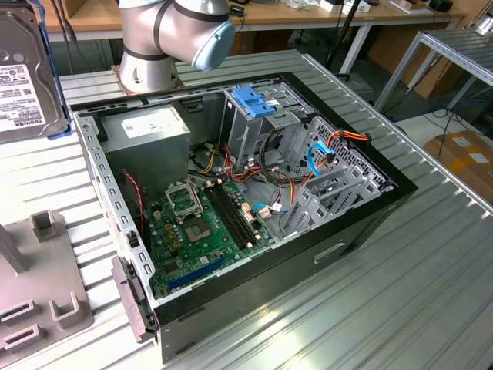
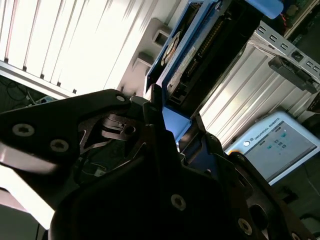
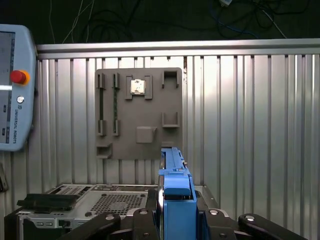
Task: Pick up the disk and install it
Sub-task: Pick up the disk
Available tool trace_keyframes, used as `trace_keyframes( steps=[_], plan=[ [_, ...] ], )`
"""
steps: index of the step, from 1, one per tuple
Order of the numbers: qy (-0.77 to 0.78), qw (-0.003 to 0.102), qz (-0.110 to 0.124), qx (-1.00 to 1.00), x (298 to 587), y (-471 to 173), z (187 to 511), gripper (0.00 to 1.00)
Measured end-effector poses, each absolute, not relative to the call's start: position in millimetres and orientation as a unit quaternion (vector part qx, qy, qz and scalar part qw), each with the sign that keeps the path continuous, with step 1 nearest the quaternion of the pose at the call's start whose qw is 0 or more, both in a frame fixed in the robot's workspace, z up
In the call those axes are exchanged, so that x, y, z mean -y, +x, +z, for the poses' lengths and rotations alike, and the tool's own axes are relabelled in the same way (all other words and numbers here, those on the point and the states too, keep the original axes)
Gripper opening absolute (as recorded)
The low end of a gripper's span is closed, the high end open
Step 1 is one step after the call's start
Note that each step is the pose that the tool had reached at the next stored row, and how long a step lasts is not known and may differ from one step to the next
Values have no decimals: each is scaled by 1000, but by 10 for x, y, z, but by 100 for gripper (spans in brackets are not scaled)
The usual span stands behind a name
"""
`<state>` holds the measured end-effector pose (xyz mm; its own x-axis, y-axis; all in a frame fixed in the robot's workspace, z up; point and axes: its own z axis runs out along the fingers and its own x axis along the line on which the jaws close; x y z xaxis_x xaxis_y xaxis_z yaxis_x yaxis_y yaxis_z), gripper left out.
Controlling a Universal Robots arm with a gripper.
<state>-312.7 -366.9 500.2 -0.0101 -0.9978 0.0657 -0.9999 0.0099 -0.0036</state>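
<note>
One disk in hand and not in the case yet, that's where I'm at. I'd call the pick-up done and this the carry, with the install not started. My guess is that getting it in calls for squaring the carrier up with its bay and going in straight, since a tilted frame would likely snag.

Big to small then. The ribbed metal worktop [image 1: 431, 293] runs under everything. The open PC case [image 1: 308, 266] lies on it with its open side up. It's well apart from my fingers [image 2: 156, 110] and, as far as I can judge, lower than them, off toward the exterior view's right of what I'm carrying. Out beyond my fingertips in the first wrist view, a grey fixture plate [image 3: 140, 145] lies flat on the worktop, well clear of me. Inside the case the tall metal drive cage [image 1: 245, 127] with its blue latch [image 1: 250, 99] is also far from my fingers.

The disk [image 1: 21, 85] is up off the worktop at the exterior view's left edge. My fingers are closed narrow on its blue carrier frame [image 3: 175, 200], one on each side. In the second wrist view it sticks straight out past my fingertips. It's a flat silver metal slab with blue plastic along its edge. Its white label [image 1: 19, 77] has black print and a barcode and faces the exterior camera.

Smallest bit: loose cables [image 1: 269, 166] hang around the cage, nowhere near my fingers right now, but I'd want to stay clear of them.
</note>
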Motion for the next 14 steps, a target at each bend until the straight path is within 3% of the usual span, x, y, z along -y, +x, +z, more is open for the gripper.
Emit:
trace_keyframes(
  steps=[14],
  plan=[
    [703, 22, 24, 710, 3665, -2613, 5001, 37]
  ],
)
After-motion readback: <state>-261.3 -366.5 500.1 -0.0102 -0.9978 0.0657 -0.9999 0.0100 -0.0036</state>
